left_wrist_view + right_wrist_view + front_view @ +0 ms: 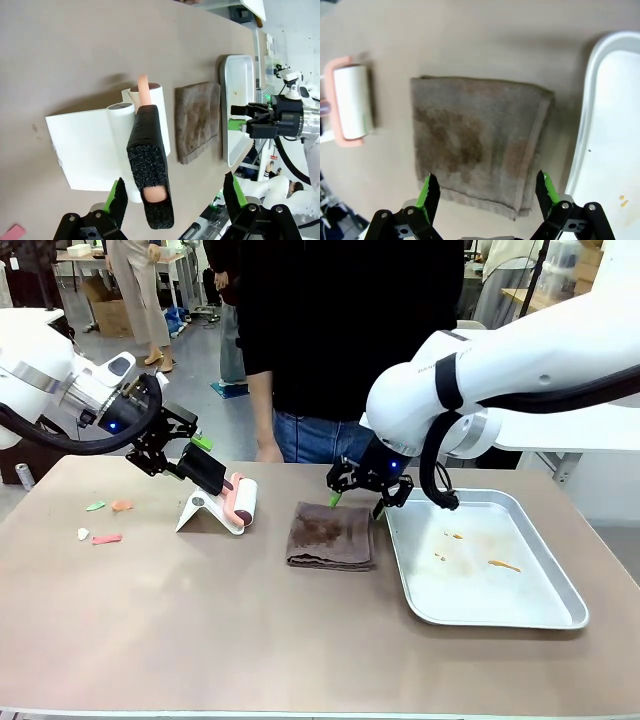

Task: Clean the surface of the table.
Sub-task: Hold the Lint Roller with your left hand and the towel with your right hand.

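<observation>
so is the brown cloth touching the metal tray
Apart. The right wrist view shows a strip of bare table between the edge of the brown cloth and the rim of the metal tray.

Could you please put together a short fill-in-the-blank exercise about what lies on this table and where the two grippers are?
1. The folded brown cloth lies between the lint roller and the silver ____.
2. The right gripper hovers above the cloth with its jaws ____.
3. The left gripper straddles the roller's black foam ____ with open jaws.
4. The small coloured scraps lie on the table toward the robot's ____ side.
Missing words: tray; open; handle; left.
</observation>
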Available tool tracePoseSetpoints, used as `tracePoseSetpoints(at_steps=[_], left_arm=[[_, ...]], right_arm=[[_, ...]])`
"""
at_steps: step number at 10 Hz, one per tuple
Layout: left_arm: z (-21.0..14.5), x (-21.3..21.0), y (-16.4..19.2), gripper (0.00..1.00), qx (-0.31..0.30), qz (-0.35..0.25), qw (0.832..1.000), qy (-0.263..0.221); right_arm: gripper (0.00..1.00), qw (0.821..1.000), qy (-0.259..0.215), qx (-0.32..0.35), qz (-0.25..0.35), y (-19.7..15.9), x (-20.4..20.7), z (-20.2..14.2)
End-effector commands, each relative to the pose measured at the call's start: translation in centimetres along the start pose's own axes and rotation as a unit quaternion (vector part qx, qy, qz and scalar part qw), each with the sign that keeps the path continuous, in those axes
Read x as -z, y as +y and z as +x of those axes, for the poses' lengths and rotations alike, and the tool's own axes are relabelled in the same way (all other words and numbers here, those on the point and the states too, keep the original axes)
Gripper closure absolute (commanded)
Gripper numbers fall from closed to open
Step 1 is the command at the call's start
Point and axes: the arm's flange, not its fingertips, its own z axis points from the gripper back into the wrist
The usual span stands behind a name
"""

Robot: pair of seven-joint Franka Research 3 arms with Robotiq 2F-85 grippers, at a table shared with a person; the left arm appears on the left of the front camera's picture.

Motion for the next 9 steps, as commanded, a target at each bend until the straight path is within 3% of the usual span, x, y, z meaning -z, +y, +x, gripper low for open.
tracePoseSetpoints(at_steps=[1,9], left_arm=[[-0.4,0.5,-0.1,0.00,0.012,-0.004,1.000,-0.002],[-0.6,0.1,1.0,0.00,0.010,0.005,1.000,0.006]], right_arm=[[0.00,0.998,0.021,0.011,-0.058,2.3,1.1,1.1],[0.00,0.988,-0.005,0.070,-0.141,3.2,4.7,-0.3]])
